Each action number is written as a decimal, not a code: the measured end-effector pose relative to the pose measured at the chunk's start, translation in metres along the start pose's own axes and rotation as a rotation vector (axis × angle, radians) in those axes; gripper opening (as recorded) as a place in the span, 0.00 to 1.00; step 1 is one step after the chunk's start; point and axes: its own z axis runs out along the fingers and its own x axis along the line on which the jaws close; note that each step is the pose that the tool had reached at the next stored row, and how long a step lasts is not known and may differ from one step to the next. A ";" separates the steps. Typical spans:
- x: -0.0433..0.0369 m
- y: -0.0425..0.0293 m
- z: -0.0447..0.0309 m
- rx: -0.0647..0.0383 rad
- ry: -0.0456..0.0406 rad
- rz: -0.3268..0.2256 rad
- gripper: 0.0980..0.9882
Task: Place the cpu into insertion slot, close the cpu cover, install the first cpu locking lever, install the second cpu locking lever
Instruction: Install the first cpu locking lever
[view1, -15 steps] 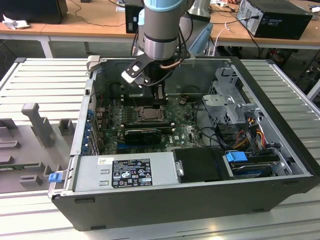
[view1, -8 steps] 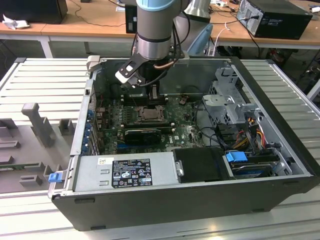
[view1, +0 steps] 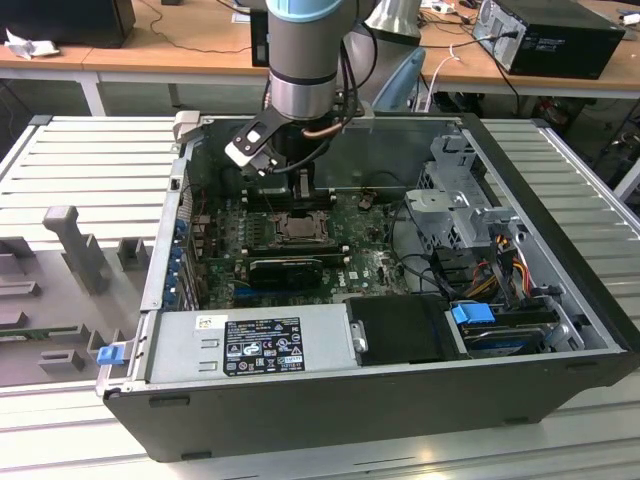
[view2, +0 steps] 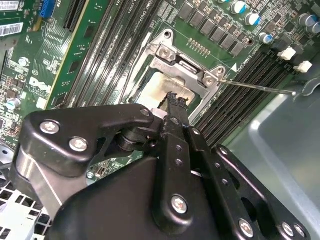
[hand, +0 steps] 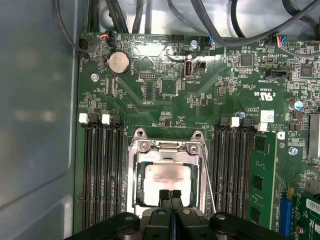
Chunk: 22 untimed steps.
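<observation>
The cpu (hand: 167, 176), with its dull silver top up, lies in the insertion slot (view1: 300, 228) on the green board. The cpu cover (hand: 136, 175), a silver frame, lies flat around it, with its hinge end (view2: 187, 70) showing in the second wrist view. My gripper (hand: 170, 194) is shut with nothing between its fingers. Its tips (view2: 174, 99) hover just over one edge of the cpu. A thin wire locking lever (view2: 260, 88) sticks out from a socket corner over the memory slots. The same lever (hand: 208, 180) runs along the socket's side in the first wrist view.
Long black memory slots (hand: 102, 170) flank the socket on both sides. A black expansion card (view1: 285, 268) lies just in front of it, and a power supply (view1: 250, 345) sits at the case front. A drive cage (view1: 460, 210) and cables (view1: 500, 260) fill the exterior view's right.
</observation>
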 end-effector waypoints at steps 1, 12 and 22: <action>0.0000 -0.0001 -0.0001 0.000 0.0000 0.000 0.01; 0.0004 0.0001 -0.0234 0.000 0.0000 0.000 0.01; 0.0008 0.0004 -0.0499 0.000 0.0001 0.000 0.01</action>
